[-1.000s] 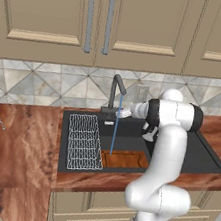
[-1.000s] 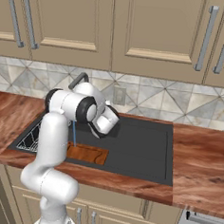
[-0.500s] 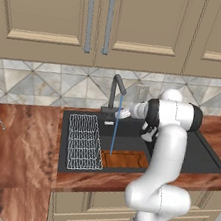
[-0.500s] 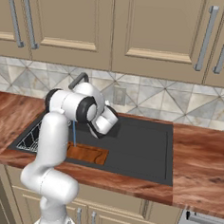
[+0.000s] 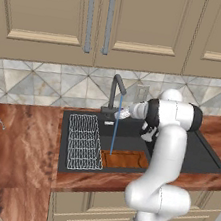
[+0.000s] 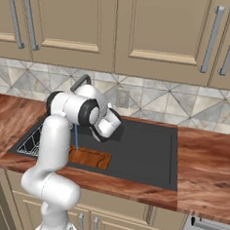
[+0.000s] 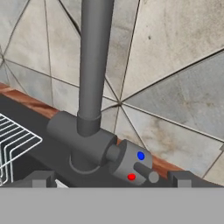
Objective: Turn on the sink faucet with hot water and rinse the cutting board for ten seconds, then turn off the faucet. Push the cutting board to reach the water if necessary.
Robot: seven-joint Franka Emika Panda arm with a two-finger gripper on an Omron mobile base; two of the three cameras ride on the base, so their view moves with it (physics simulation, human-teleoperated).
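Right part of sink (image 6: 148, 154) bare, open from above; left side taken by wire rack (image 5: 84, 141), cutting board (image 5: 125, 160) at front edge, water (image 5: 115, 128) falling onto its left end. Faucet (image 5: 116, 95) neck + tiled backsplash (image 7: 175, 78) block approach at rear; lever (image 7: 142, 168) close ahead of gripper (image 7: 111, 180)

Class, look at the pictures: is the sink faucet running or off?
Running. A thin light-blue stream of water drops from the sink faucet spout onto the cutting board in the sink.

A matt dark grey metal faucet (image 7: 94, 65) at frame centre, a matt black sink (image 5: 201, 157), a reddish-brown wooden board (image 5: 125, 160), a white wire rack (image 5: 84, 141) at left, and glossy wood-grain countertop (image 5: 16, 143).
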